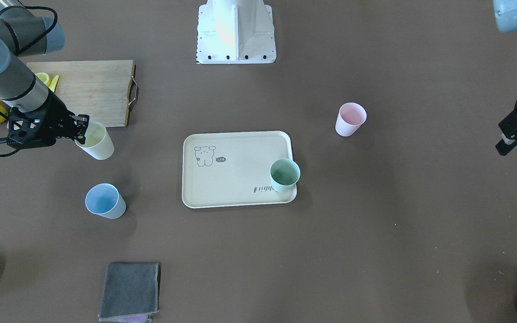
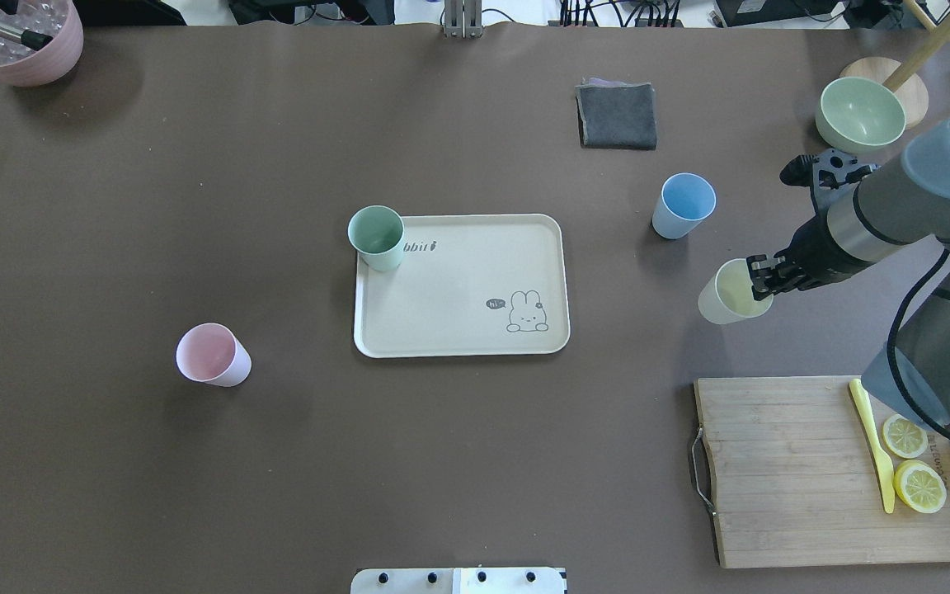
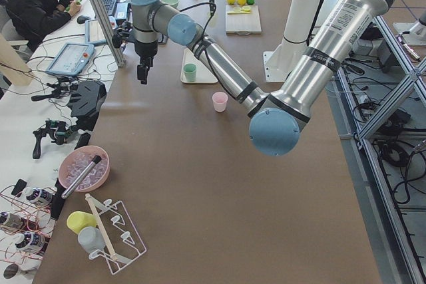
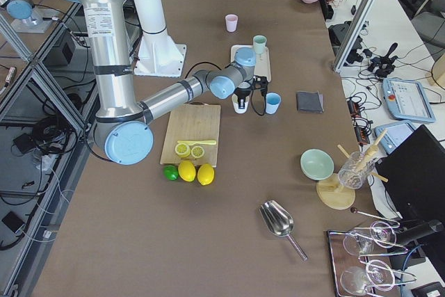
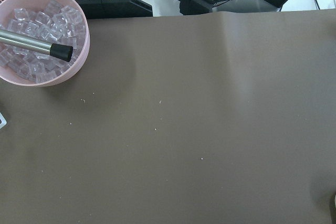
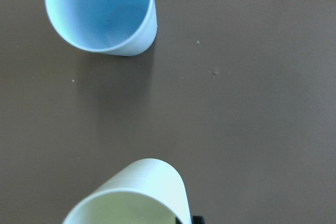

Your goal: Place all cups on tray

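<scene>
yellow cup (image 6: 140, 184) tilted, rim pinched in right tool (image 2: 760, 277); blue cup (image 2: 684, 205) near; tray (image 2: 442, 289) well apart; left tool (image 1: 506, 146) empty, open or closed unclear.

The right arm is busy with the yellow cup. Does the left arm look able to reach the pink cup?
Probably yes: the pink cup stands alone on bare table, with nothing between it and the left gripper.

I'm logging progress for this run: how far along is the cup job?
Done: the mint green cup stands in a corner of the tray. In hand: the right gripper pinches the yellow cup at its rim. To do: that, plus the blue cup and pink cup on the table.
</scene>
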`<state>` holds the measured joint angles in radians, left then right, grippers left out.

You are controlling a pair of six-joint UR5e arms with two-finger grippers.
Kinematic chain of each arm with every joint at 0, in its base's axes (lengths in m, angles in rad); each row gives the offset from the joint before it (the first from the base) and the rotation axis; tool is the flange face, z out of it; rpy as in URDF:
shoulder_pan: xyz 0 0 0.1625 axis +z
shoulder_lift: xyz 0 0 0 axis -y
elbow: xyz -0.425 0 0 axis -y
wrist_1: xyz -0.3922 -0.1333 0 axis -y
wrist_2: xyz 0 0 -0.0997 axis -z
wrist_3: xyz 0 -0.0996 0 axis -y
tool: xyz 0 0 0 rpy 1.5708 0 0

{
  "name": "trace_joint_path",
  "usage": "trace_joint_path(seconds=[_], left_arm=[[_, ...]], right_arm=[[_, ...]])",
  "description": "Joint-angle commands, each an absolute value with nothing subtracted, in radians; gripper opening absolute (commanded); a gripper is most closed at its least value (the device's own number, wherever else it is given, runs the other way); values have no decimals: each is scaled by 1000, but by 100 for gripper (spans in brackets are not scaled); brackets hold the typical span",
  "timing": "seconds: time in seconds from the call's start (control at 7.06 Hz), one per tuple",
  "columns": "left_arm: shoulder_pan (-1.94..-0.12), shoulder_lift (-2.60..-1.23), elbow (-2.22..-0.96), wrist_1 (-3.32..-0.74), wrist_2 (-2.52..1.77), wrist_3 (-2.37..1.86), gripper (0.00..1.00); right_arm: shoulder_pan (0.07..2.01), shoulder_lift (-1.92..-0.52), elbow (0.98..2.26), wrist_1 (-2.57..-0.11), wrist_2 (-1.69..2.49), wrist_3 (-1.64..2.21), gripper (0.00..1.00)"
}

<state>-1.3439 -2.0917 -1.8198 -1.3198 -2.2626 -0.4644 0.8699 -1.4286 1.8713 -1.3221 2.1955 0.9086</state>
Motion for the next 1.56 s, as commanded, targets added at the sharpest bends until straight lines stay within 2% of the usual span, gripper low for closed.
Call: trace_joint_path(seconds=[0.0,0.28,0.57,1.13,1.42], left_arm=[[-1344,-2092,-1825,-1321,-2264,-465,98],[-1339,-2092,-1824,-1325,-2264,-465,98],[-1329,-2079,-1822,-1330,-2264,-465,98],[-1234,-2002,-1891,-1328,-2257,-541,98],[-1158,-1842,-2030,-1379,-2253,-597,98]], right_arm=[[876,-1300,1858,-1383,2212,961,0],[777,-1092,1819,-1537,2101,1038,0],[683,-985,1751,-1536,2035,1106,0],[601,-946,1677,-1526,1980,1137,0],[601,-942,1664,-1511,1980,1137,0]])
